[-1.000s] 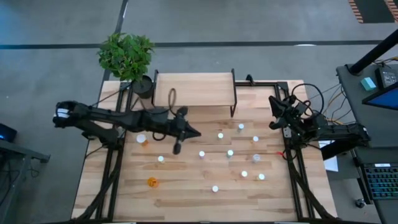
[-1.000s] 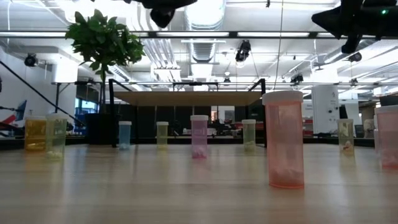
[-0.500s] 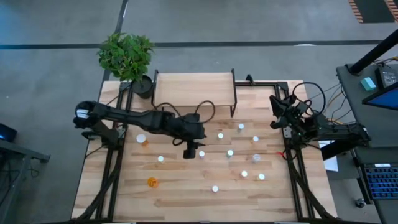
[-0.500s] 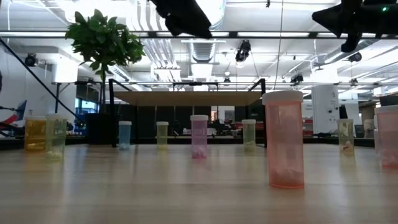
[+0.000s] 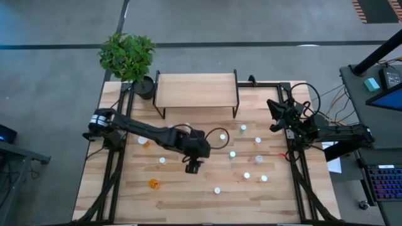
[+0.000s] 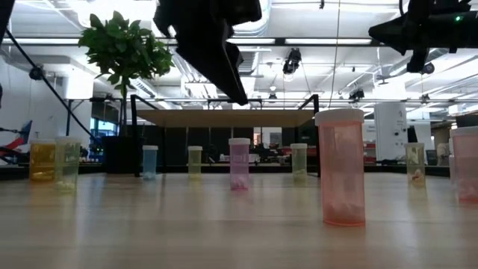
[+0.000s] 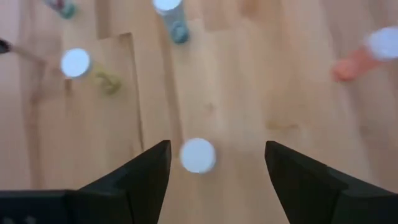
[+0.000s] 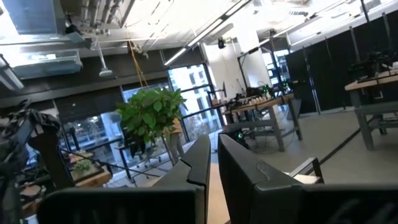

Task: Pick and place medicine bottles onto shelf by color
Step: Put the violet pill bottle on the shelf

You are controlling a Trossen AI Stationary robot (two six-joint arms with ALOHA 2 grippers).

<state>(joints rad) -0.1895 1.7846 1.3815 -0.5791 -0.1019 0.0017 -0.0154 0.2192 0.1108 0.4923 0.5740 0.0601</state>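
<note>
Several medicine bottles with pale caps stand upright on the wooden table (image 5: 188, 194), most in its right half, such as one bottle (image 5: 232, 154); an orange one (image 5: 153, 183) stands near the left. The shelf (image 5: 196, 90) stands at the far edge on black legs, its top bare. My left gripper (image 7: 217, 144) hangs open over the table's middle (image 5: 193, 164), pointing down. A white-capped bottle (image 7: 198, 155) stands below the gap between its fingers, untouched. The low view shows this gripper (image 6: 224, 67) well above the bottles. My right gripper (image 8: 211, 162) is shut and raised at the table's right edge (image 5: 275, 116).
A potted plant (image 5: 129, 56) stands at the far left corner beside the shelf. Two bottles (image 5: 143, 140) stand close together left of my left arm. A pink bottle (image 6: 341, 168) stands close to the low camera. Bare wood lies along the near edge.
My left arm has swung from in front of the shelf toward the table's near edge and a little to the right. It has come down, and its gripper now hangs lower over the table's middle. No bottle has moved.
</note>
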